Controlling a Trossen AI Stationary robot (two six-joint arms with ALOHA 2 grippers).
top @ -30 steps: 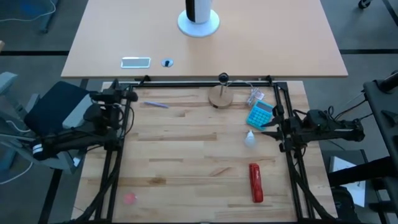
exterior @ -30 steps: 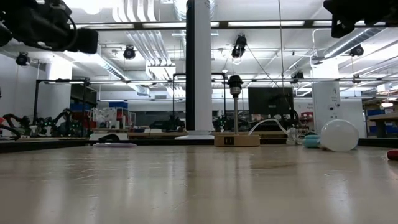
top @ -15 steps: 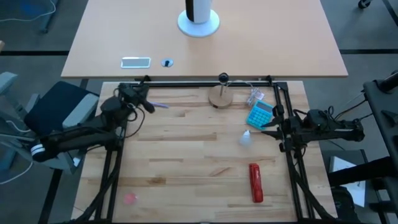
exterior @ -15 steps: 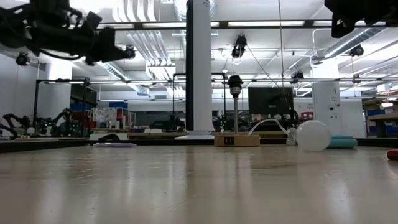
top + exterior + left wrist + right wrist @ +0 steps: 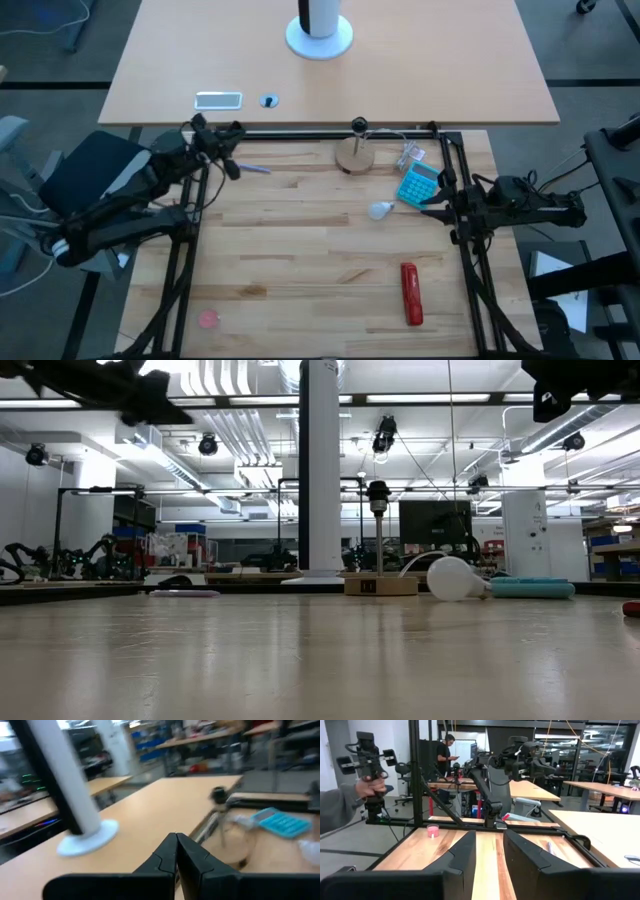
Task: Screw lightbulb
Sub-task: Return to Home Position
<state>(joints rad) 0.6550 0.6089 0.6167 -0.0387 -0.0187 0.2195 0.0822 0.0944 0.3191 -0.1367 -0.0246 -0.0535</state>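
Since a second ago the lightbulb (image 5: 380,210) had rolled across the desk (image 5: 290,250), away from the right edge and a little toward the far edge. My left claw (image 5: 222,140) had swung out over the far left corner and climbed, so that the low view caught it only as a dark blur at the top. My right claw (image 5: 438,208) had not shifted.

The lightbulb lay on its side in the right half of the desk, free of both claws, just beside the near left corner of the blue calculator (image 5: 418,185). Its narrow screw end pointed toward the right edge. I could not tell whether it touched the calculator. The wooden disc (image 5: 354,156) with its thin post stood near the middle of the far edge, apart from the lightbulb. A red tool (image 5: 411,293) lay closer to the near edge, well apart from it.

My left claw hung above the far left corner with its fingers (image 5: 192,860) pressed together on nothing, pointing toward the paler desk (image 5: 430,70) behind, where the white cylinder (image 5: 319,25) stood. My right claw sat by the right edge, level with the calculator, its fingers (image 5: 462,855) spread with a gap between them, holding nothing. A purple pen (image 5: 252,168) lay near the far left corner, just beside my left claw in the high view
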